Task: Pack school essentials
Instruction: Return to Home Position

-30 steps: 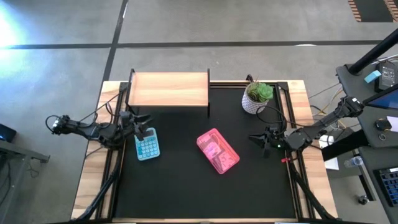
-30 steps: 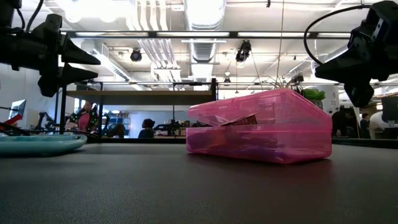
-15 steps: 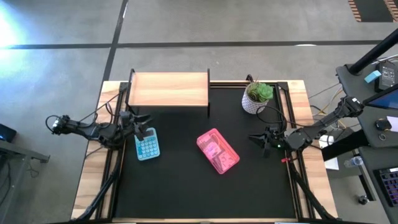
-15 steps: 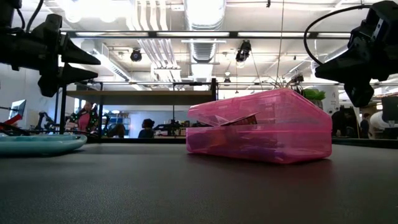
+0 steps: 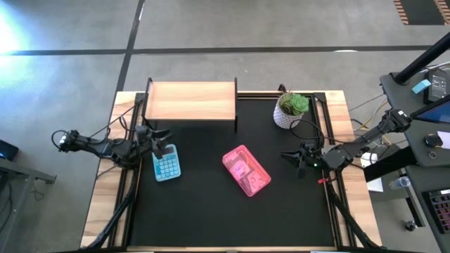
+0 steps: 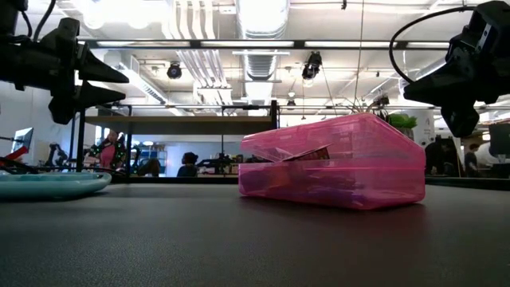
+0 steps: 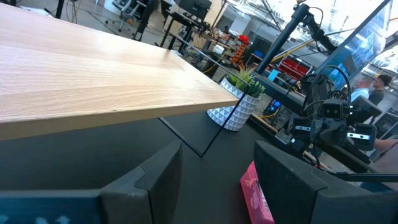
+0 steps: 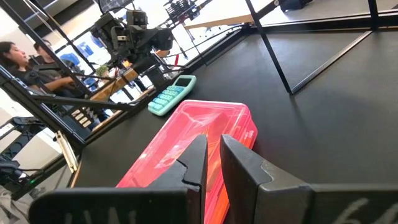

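With the box [image 5: 246, 171] lidded mid-table, both arms hung aside, apparently done: left gripper [image 5: 164, 143] spread, right gripper [image 5: 292, 160] nearly pinched together

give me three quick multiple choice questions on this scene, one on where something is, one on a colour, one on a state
1. Where does the pink supply box lie?
A) at the table's very edge
B) in the middle of the black mat
C) on the floor

2. What colour is the calculator?
A) teal
B) orange
C) black

3. How is the left tool?
A) shut on the calculator
B) shut on the pink supply box
C) open, holding nothing

Answers:
1 B, the high view shows it mid-mat, with the left tool to one side and the right tool to the other.
2 A, its body shows teal from above.
3 C, the left wrist view shows a wide, empty gap between its fingers.
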